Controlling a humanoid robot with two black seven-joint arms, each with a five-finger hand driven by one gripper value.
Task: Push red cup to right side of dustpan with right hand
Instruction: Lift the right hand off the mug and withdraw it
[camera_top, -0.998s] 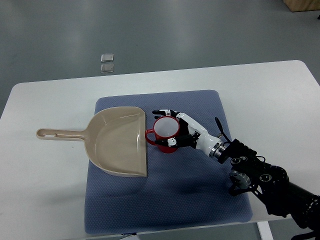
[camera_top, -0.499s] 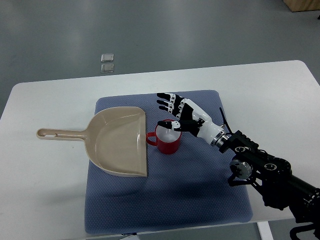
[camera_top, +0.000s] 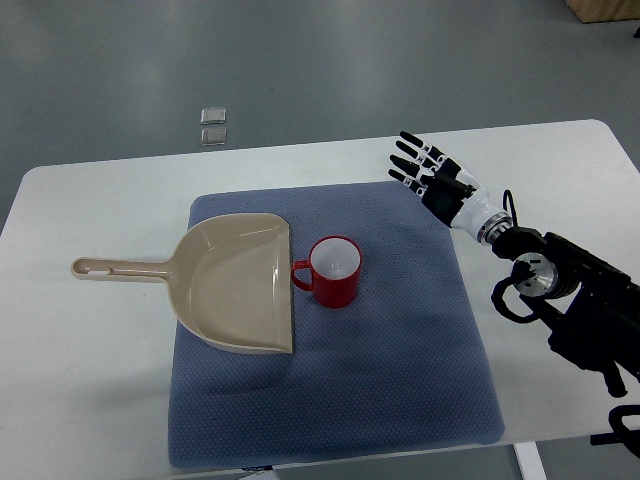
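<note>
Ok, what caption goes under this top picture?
Red cup sits right of the dustpan; the open right hand hovers apart.

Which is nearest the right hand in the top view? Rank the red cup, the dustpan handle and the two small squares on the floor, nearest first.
From the right hand:
1. red cup, on the mat, lower left of the hand.
2. small squares, on the floor beyond the table, far left.
3. dustpan handle, at the table's left.

R arm (camera_top: 580, 320) cut off at frame edge.
</note>
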